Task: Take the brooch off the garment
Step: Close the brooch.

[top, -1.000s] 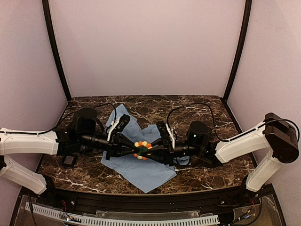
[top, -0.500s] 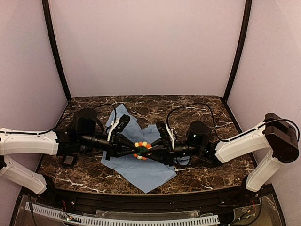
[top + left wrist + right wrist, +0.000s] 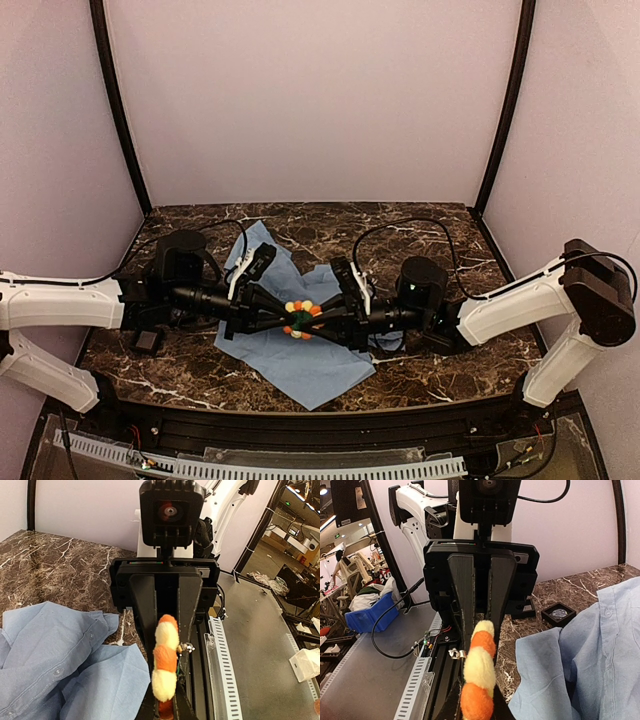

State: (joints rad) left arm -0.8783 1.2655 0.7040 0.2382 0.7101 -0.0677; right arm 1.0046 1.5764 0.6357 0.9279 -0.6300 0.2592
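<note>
We judge the pulling-free step in hand: at mid-frame from overhead, left claw (image 3: 283,318) and right claw (image 3: 322,318) are both closed on the brooch (image 3: 301,319) just over the garment (image 3: 300,365); whether its pin (image 3: 187,648) has cleared the cloth is unclear, so next we draw it gently away.

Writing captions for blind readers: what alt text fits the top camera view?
The left gripper and right gripper meet tip to tip at a flower brooch over a blue shirt on a marble table.
</note>
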